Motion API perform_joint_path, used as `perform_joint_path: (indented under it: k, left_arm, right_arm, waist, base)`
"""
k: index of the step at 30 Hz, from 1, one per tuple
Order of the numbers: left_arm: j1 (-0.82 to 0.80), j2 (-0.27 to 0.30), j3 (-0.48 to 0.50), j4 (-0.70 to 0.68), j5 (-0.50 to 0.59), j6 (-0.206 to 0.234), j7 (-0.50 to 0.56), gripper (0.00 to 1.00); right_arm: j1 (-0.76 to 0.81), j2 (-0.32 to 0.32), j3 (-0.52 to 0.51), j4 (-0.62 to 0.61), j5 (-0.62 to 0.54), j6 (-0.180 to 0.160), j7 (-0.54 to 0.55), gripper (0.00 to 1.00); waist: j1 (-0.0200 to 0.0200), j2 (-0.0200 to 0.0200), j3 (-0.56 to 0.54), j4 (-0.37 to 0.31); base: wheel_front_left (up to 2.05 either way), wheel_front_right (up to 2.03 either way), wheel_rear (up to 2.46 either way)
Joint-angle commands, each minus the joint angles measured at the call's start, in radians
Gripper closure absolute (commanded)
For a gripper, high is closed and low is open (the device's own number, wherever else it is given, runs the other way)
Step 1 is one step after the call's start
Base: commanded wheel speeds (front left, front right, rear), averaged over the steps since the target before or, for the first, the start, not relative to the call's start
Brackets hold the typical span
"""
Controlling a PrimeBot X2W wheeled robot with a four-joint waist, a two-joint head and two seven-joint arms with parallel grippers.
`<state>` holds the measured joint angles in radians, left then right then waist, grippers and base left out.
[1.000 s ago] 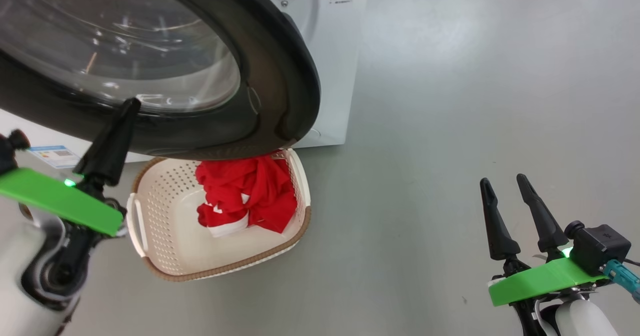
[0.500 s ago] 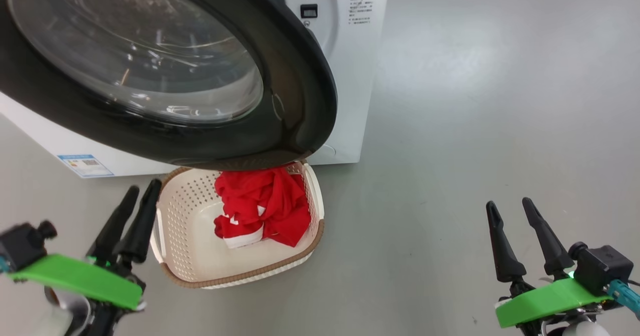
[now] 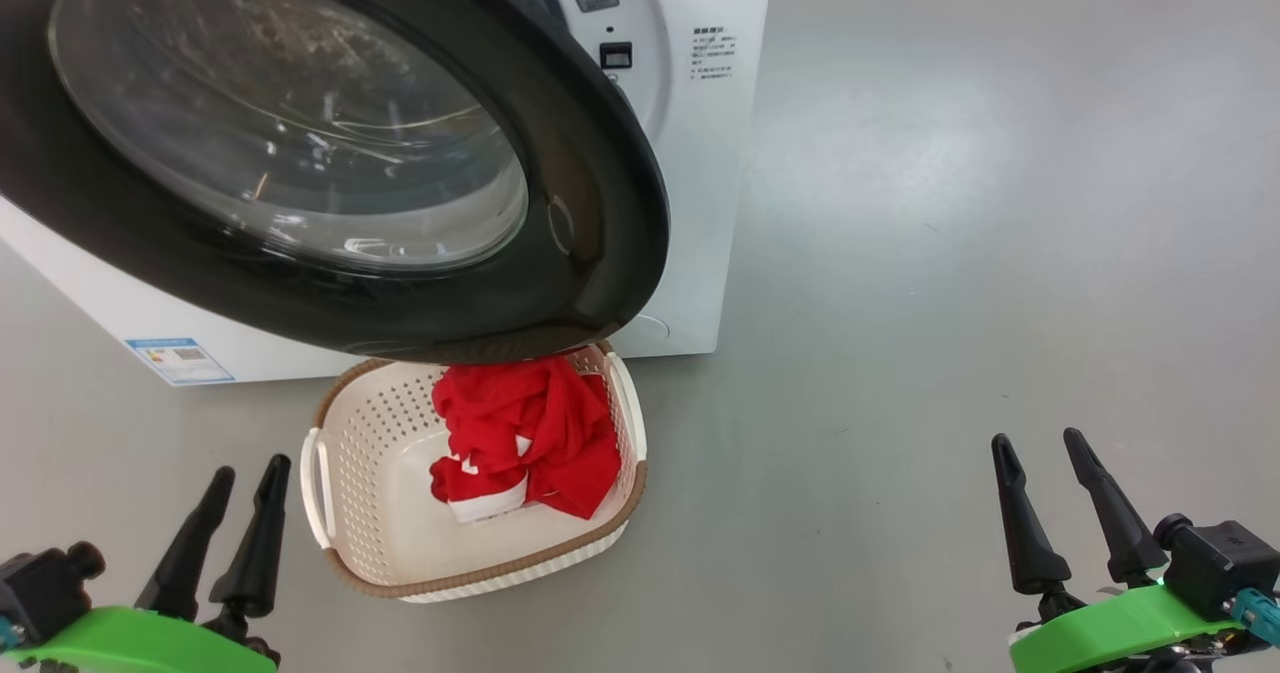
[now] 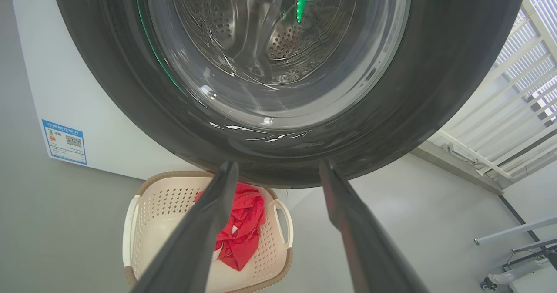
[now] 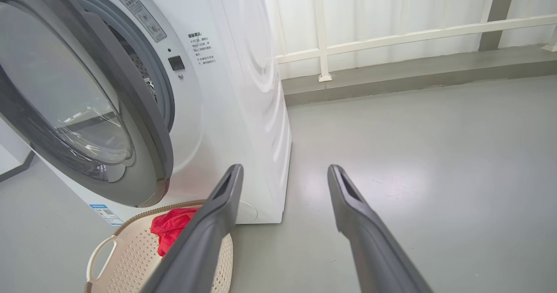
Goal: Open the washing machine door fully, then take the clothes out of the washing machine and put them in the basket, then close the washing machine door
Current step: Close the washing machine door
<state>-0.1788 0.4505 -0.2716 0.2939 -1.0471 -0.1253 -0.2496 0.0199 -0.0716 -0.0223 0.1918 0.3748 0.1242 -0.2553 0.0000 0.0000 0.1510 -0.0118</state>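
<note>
The washing machine door (image 3: 600, 203), black-rimmed with a bulging glass window, stands ajar from the white washing machine (image 3: 700, 203) and overhangs the far edge of the basket (image 3: 370, 433). The red clothes (image 3: 530, 433) with white trim lie in the basket's right half. Low at the left, beside the basket's handle, my left gripper (image 3: 250, 473) is open and holds nothing. My right gripper (image 3: 1038, 443) is open over bare floor at the lower right. In the left wrist view the door (image 4: 435, 66) looms above my fingers (image 4: 217, 206). The right wrist view shows the gap behind the door (image 5: 143, 123).
Grey floor (image 3: 950, 253) stretches open to the right of the machine. A white railing (image 5: 322, 27) on a raised kerb runs behind it. A blue label (image 3: 180, 358) sits low on the machine's front.
My left gripper has dropped from the door's lower rim to the floor-level left of the basket. The head view has shifted, showing more of the door. The right gripper kept its pose.
</note>
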Motion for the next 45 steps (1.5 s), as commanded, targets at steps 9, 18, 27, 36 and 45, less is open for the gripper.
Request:
perform_joint_path:
  k: [9,18,27,36,45]
  left_arm:
    - [0.049,-0.042,0.184,-0.033,0.266,-0.005,-0.012,0.0]
    - [0.113,-0.13,0.352,-0.098,0.555,-0.005,-0.012,0.0]
    - [0.167,-0.234,0.447,-0.186,0.788,-0.005,-0.012,0.0]
    - [0.196,-0.294,0.46,-0.188,0.837,-0.005,-0.012,0.0]
    - [0.187,-0.305,0.453,-0.192,0.845,-0.005,-0.012,0.0]
  right_arm:
    - [0.005,-0.017,-0.003,-0.032,-0.008,0.007,-0.006,0.0]
    - [0.023,-0.013,-0.013,-0.038,-0.008,0.007,-0.006,0.0]
    - [0.027,-0.013,-0.02,-0.044,-0.009,0.007,-0.006,0.0]
    - [0.032,-0.013,-0.01,-0.036,-0.008,0.007,-0.006,0.0]
    - [0.028,-0.018,0.006,-0.034,-0.007,0.007,-0.006,0.0]
  waist:
    - [0.0,0.0,-0.008,-0.02]
    - [0.0,0.0,-0.028,-0.035]
    - [0.0,0.0,-0.037,-0.034]
    - [0.0,0.0,-0.046,-0.028]
    - [0.0,0.0,-0.049,-0.015]
  base:
    - [0.0,0.0,0.0]
    - [0.0,0.0,0.0]
    - [0.0,0.0,0.0]
    - [0.0,0.0,0.0]
    - [0.0,0.0,0.0]
